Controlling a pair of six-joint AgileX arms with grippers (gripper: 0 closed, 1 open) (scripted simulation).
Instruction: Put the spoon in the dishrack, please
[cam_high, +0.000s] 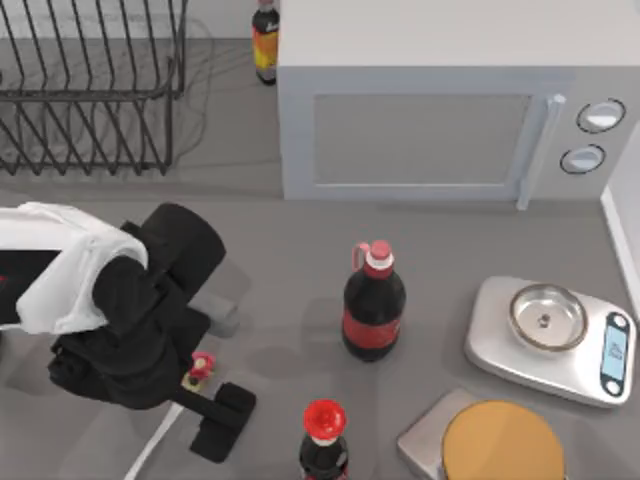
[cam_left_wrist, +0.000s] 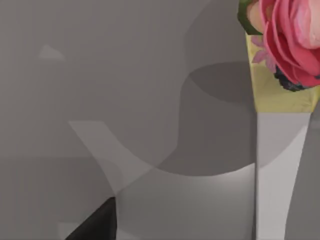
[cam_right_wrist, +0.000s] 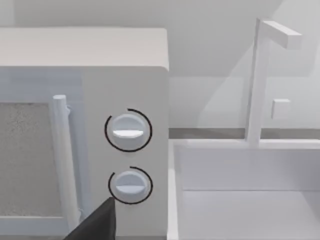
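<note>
Table (cam_high: 290, 250) grey; open floor runs between rack and left arm, and from arm to centre bottle; right side crowded. Microwave (cam_high: 420, 130) at back centre-right, door shut, handle at its right edge; two dials (cam_right_wrist: 128, 131) seen close in right wrist view, with a white sink (cam_right_wrist: 245, 200) just beside the microwave's side wall. Dishrack (cam_high: 90, 90) at back left corner, running off the top view's left and top edges, tines upright, nothing seen in it. Left arm low at front left; left gripper (cam_high: 205, 385) down at table over the spoon's knob end; grip state: cannot tell. Scale (cam_high: 550, 340) at right with steel bowl; second scale at front edge. Cola bottle (cam_high: 373, 310) upright at centre; another at front edge; a different, yellow-labelled bottle behind the microwave's left corner. Spoon (cam_high: 160, 440) at front left, well apart from rack; white handle slants toward front edge, knob (cam_left_wrist: 285, 45) just beside gripper.
</note>
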